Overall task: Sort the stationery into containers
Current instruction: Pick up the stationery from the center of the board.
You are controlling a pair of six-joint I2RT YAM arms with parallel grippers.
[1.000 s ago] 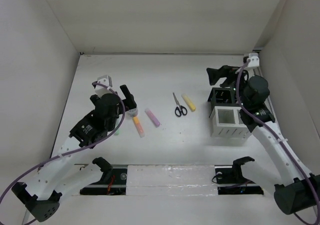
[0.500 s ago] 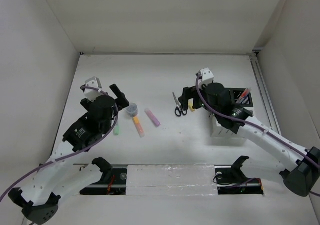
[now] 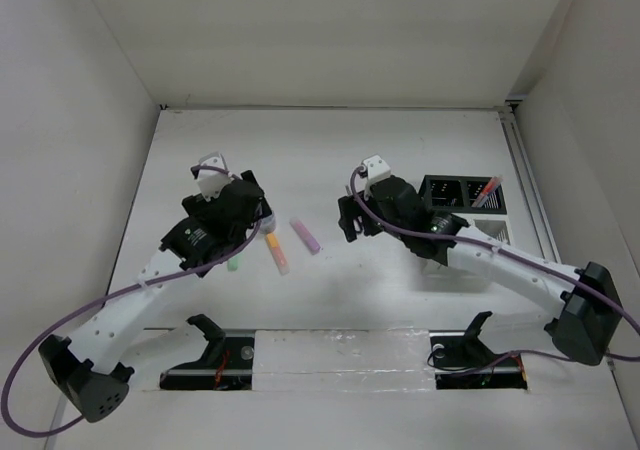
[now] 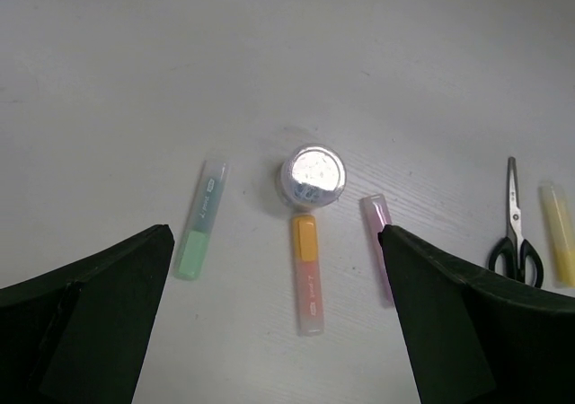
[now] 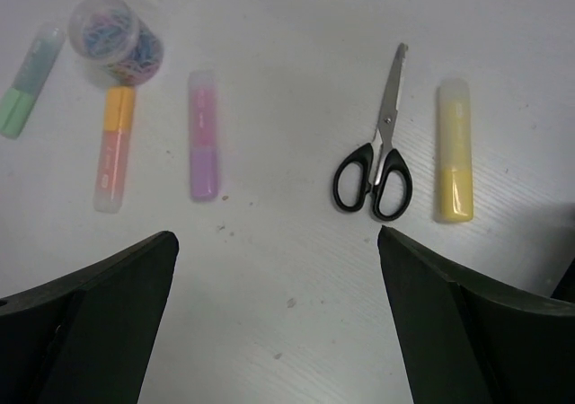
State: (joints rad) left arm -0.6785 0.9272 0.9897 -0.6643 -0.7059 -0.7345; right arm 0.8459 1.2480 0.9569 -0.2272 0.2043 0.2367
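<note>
Left end effector and right end effector both spread wide and empty above the desk.
Under the left one I see the clear tub of paper clips just beside the orange marker, with the green marker and purple marker flanking them. Under the right one lie the black-handled scissors and, just beside them, the yellow marker. One red marker stands in the organizer.
</note>
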